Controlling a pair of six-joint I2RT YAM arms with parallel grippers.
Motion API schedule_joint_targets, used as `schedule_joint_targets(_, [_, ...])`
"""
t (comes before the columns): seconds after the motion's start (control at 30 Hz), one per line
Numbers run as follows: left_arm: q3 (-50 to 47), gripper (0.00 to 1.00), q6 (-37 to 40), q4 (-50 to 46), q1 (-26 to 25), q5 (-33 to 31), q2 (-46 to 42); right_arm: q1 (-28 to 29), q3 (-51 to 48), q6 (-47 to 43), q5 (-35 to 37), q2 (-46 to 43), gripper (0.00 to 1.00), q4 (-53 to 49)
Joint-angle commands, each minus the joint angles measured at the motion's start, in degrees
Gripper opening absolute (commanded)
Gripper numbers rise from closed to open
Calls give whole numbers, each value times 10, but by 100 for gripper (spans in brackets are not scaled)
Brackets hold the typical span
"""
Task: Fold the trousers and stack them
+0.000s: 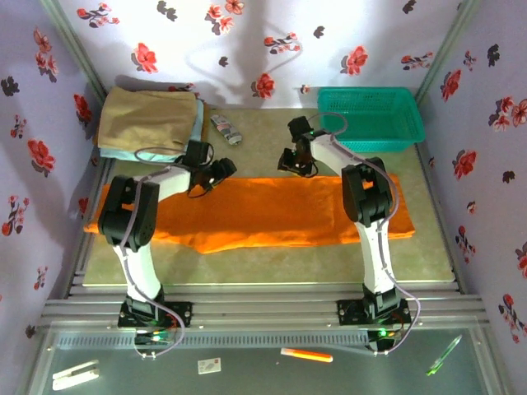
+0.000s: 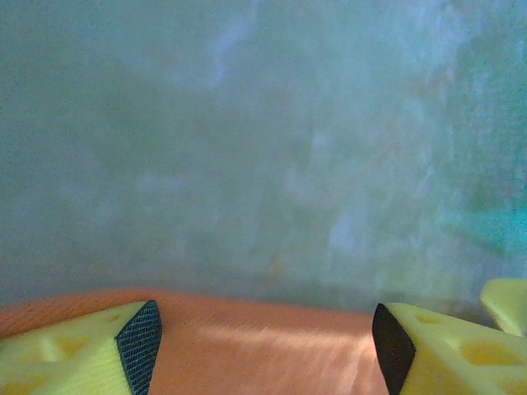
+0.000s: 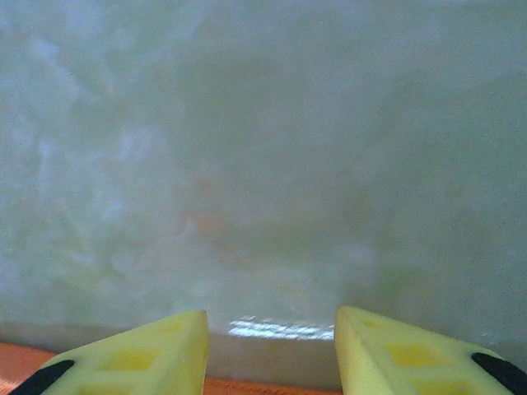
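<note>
Two tools hang low over the bench [image 1: 263,136], both at the far long edge of the orange trousers [image 1: 263,216]. The trousers lie flat in one long band across the bench, L to R.

L tool [image 1: 221,171]: fingers spread wide, nothing between them. In its wrist cam the cloth's edge runs right under and between the two fingertips [image 2: 136,337], w/ bare bench beyond. So the trousers sit directly below this tool & stretch away to both its sides.

R tool [image 1: 295,163]: fingers apart at a medium gap, nothing gripped. Its wrist cam has bare bench under the tips, w/ only a thin orange strip behind them, so the trousers' edge is just behind this tool. Can't tell if it touches.

A tan folded garment [image 1: 148,115] atop a light blue folded garment [image 1: 200,122] lies beyond the L tool, to its left. A green basket [image 1: 370,123] sits beyond the R tool, to its right.
</note>
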Motion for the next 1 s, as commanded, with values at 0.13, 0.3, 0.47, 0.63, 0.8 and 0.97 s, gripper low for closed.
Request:
schedule_joint_targets(0.13, [15,71,-15,54,19,28,36,-40,1,-40,-6,-40,46,-16])
schedule_joint_targets(0.3, [-47,72,-10,66,20,50,-50,-55,-93,-75,61,-196,53,-43])
schedule_joint_targets(0.47, [-96,75,20,-18,-9,32,-170,-119,-270,-68,76,-321,59,-29])
schedule_joint_targets(0.63, [-189,75,-8,-1,-87,-22,-223,-115,-406,-36,15,-338,56,50])
schedule_joint_targets(0.8, [-303,75,-52,66,-94,-51,-227,-113,-475,-15,-25,-290,51,102])
schedule_joint_targets(0.97, [-378,75,-59,84,-51,-77,-244,-118,-477,-39,-14,-278,51,85])
